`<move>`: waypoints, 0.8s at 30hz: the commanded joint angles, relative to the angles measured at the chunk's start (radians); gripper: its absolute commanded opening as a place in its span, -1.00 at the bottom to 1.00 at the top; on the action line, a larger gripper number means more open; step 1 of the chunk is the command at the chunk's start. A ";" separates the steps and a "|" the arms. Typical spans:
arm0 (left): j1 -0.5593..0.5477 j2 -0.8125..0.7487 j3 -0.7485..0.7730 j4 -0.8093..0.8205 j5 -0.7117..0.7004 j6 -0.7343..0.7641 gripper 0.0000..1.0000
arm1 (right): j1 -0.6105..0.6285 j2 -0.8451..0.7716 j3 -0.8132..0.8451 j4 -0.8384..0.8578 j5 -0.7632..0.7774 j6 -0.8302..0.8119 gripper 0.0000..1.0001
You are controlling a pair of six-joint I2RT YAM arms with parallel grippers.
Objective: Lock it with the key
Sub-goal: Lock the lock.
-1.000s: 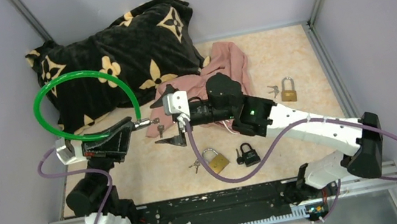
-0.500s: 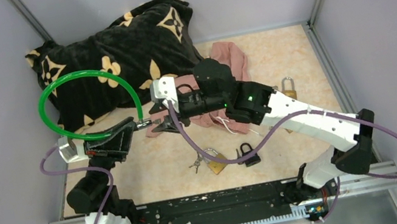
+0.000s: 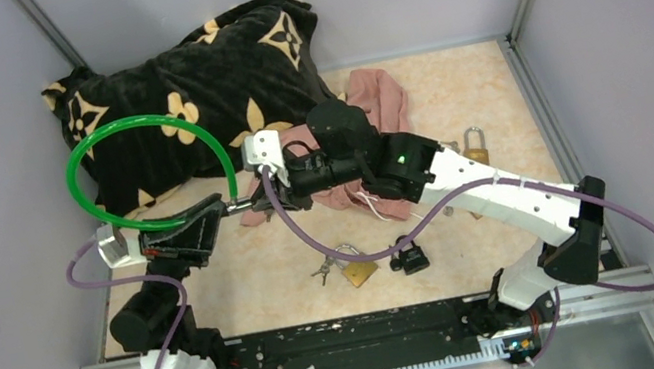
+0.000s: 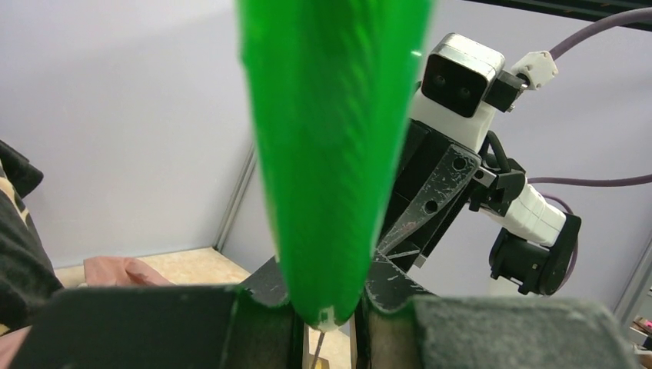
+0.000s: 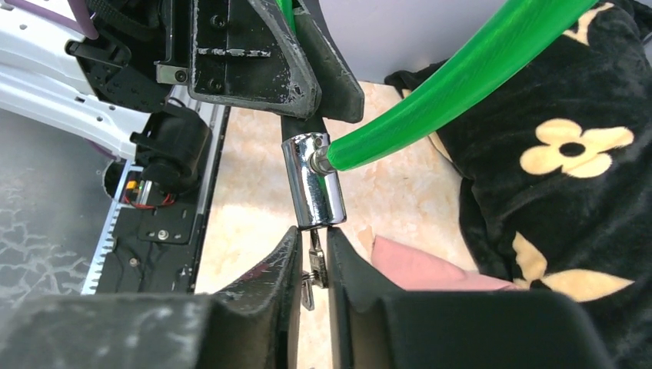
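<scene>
From above, a black flowered cushion (image 3: 210,63) and a pink cloth (image 3: 379,99) crowded the far side of the table (image 3: 477,77). A brass padlock (image 3: 356,269) and a black padlock (image 3: 412,256) lay near the front. The left hand (image 3: 223,206) and the right hand (image 3: 255,200) met tip to tip.

In the left wrist view, the green cable lock (image 4: 330,154) blocked the middle of the sight, pinched in the left hand's narrow grip.

In the right wrist view, its chrome barrel (image 5: 311,181) hung below the left hand. The key (image 5: 314,265) met the barrel's lower end, between the right hand's closing fingers.
</scene>
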 commanded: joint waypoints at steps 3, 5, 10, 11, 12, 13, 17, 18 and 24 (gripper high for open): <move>0.001 -0.010 0.004 0.060 0.001 0.018 -1.00 | -0.003 -0.009 0.011 0.014 0.000 -0.023 -0.79; 0.001 -0.009 0.004 0.067 0.004 0.020 -1.00 | -0.003 -0.012 0.007 0.001 0.011 -0.038 -0.70; 0.001 -0.009 0.001 0.068 0.003 0.020 -1.00 | -0.006 -0.009 0.007 -0.028 0.041 -0.055 -0.61; 0.001 -0.009 0.001 0.068 0.005 0.020 -1.00 | -0.006 -0.006 0.009 -0.031 0.041 -0.054 -0.65; 0.001 -0.010 0.001 0.069 0.006 0.021 -1.00 | -0.006 -0.002 0.011 -0.032 0.041 -0.052 -0.74; 0.001 -0.010 0.001 0.070 0.006 0.020 -1.00 | -0.006 0.002 0.014 -0.034 0.040 -0.049 -0.88; 0.001 -0.014 -0.001 0.109 0.012 0.048 -1.00 | -0.016 0.009 0.008 -0.045 0.055 -0.047 -1.00; 0.001 -0.020 0.000 0.127 0.013 0.074 -1.00 | -0.027 0.003 -0.010 -0.042 0.056 -0.045 -1.00; 0.001 -0.039 0.020 0.185 0.004 0.206 -1.00 | -0.146 -0.093 -0.195 0.027 0.022 0.004 -1.00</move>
